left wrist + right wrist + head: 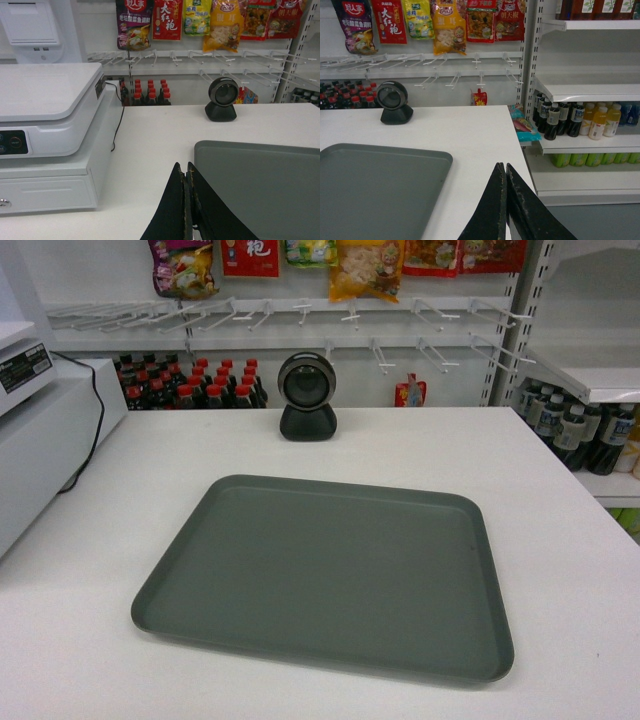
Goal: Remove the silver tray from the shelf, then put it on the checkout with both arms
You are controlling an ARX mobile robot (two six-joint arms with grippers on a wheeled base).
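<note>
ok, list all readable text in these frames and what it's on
"大红袍" on the red snack bag hanging on the wall, read from the left wrist view.
Purple bag beside it: large characters at its top, too blurred to read surely.
Yellow, orange and other hanging bags: print too small.
Register panel label and bottle labels: unreadable.
Tray, scanner, white table: no text.

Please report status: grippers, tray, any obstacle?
Left gripper shut, right gripper shut, both empty. Silver tray flat on checkout. Scanner behind, clear.
</note>
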